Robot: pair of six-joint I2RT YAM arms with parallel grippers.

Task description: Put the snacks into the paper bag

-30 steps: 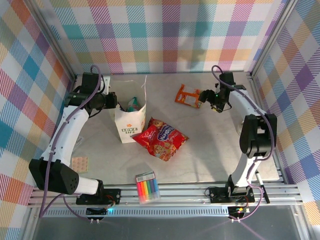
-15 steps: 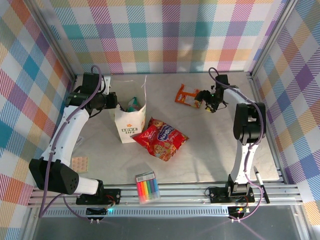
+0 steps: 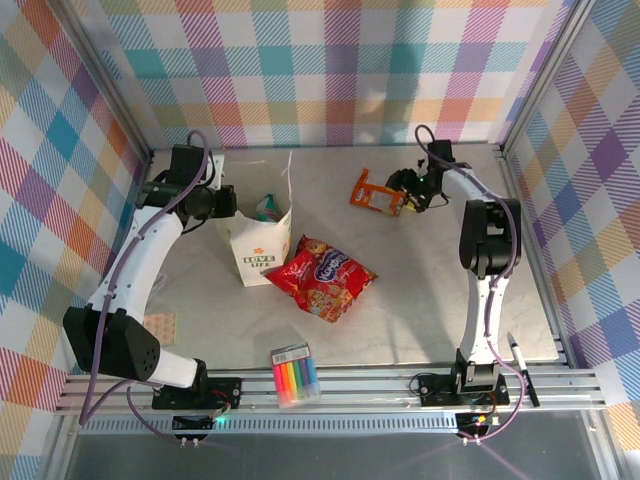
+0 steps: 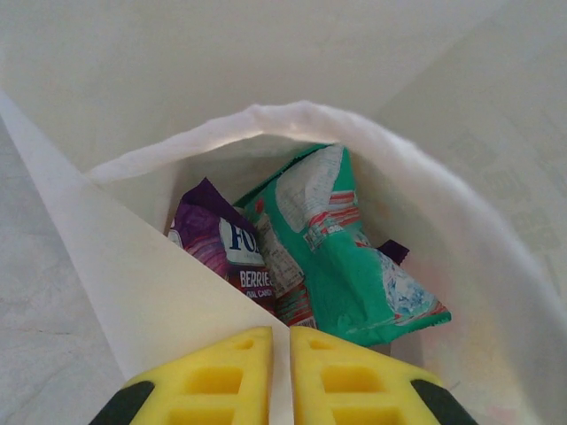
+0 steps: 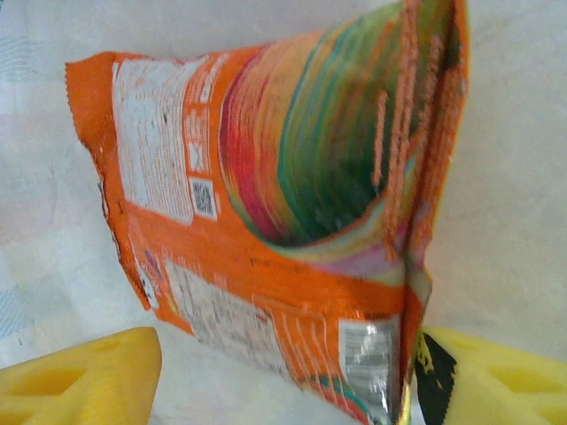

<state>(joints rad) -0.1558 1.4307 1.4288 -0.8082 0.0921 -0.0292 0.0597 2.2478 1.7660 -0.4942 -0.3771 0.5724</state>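
Orange packet (image 3: pixel 376 190) lies at 1 o'clock on the desk (image 3: pixel 430 290), right claw (image 5: pixel 283 390) wide astride its edge ready to pinch, while the left claw (image 4: pixel 290 372), clamped on the paper bag (image 3: pixel 262 240) rim at 10 o'clock, apparently props the mouth open.

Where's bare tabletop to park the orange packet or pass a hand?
Widest bare table lies between the red packet and the right arm; also the near strip right of the marker pack. Crowded: around the paper bag, with the red packet close beside it and the left hand at its rim.
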